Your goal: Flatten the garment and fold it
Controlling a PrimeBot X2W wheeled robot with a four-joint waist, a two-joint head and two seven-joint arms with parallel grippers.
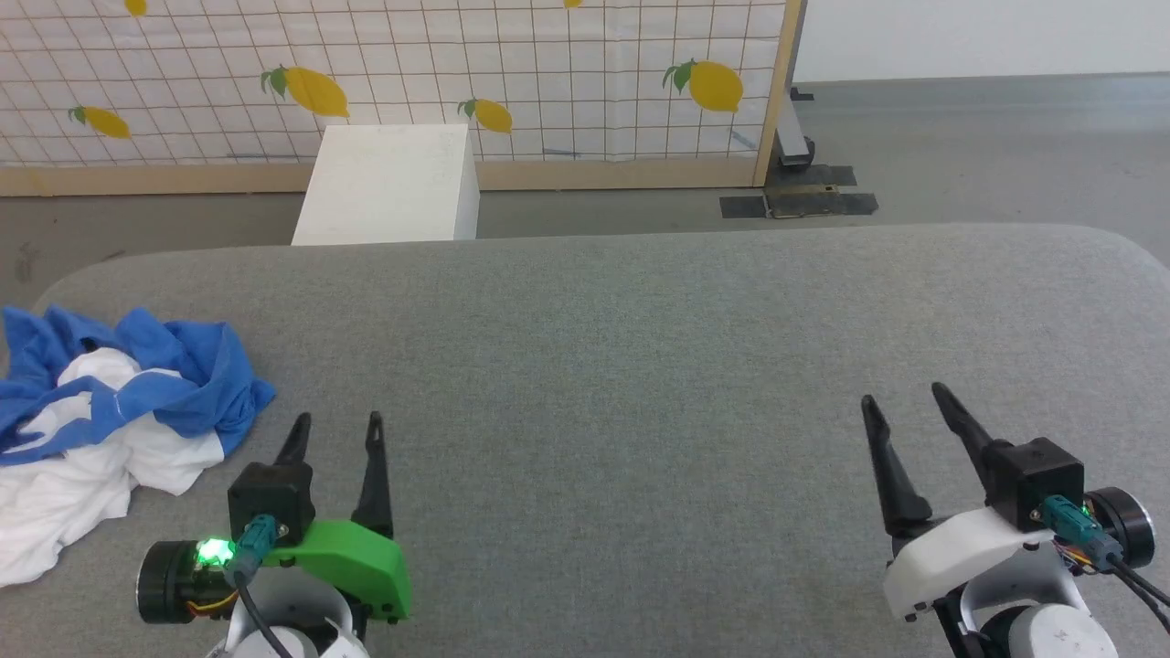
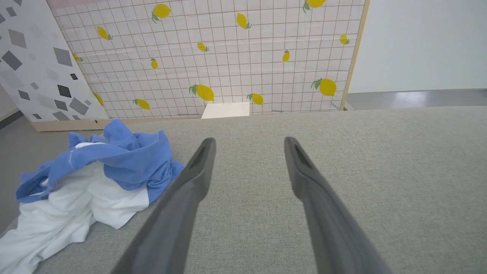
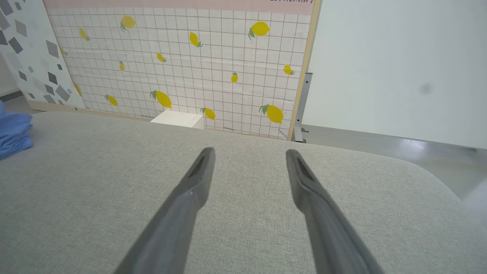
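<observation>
Two arms were well above the surface [image 1: 594, 347], fingers pointing forward. Left arm [image 1: 356, 557]: jaws apart, empty, just beside the garment [image 1: 119, 411]. Right arm [image 1: 960, 548]: jaws apart, empty, well apart from it. One garment lay crumpled at the surface's left end. One white box [image 1: 388, 183] stood beyond.

We find the grey tabletop [image 1: 640, 347] open across the middle and right of the frame, with free passage ahead of the left pincer [image 1: 338, 419] and the right pincer [image 1: 902, 394]. The crumpled garment [image 1: 110, 411] blocks the left edge, just beside the left pincer. A white box [image 1: 388, 183] stands beyond the far edge.
</observation>
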